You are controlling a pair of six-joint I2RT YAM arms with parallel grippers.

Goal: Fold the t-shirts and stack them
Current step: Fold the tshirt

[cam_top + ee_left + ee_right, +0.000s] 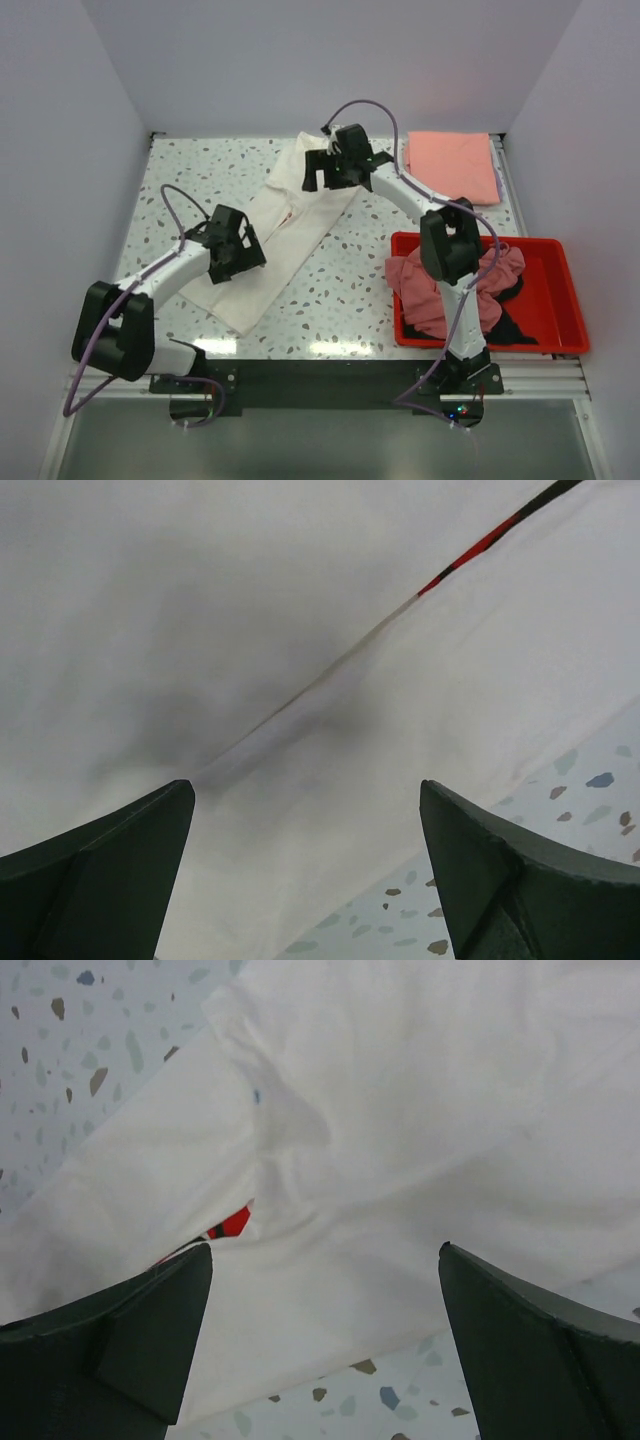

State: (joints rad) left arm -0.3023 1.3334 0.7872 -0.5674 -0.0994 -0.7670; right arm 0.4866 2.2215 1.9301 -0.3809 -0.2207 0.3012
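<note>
The white t-shirt [285,225] lies folded lengthwise in a long diagonal strip across the table, a sliver of its red print showing at the fold [470,555]. My left gripper [238,262] is open just above the shirt's lower part, near its edge [300,830]. My right gripper [322,172] is open over the shirt's upper end [400,1160]. A salmon-pink t-shirt [452,163] lies folded flat at the back right. A dusty-pink shirt [440,290] and a black one [515,325] lie crumpled in the red bin [565,300].
The red bin stands at the right front, under the right arm's elbow. The speckled table [360,270] meets white walls at the back and both sides. A metal rail runs along the near edge.
</note>
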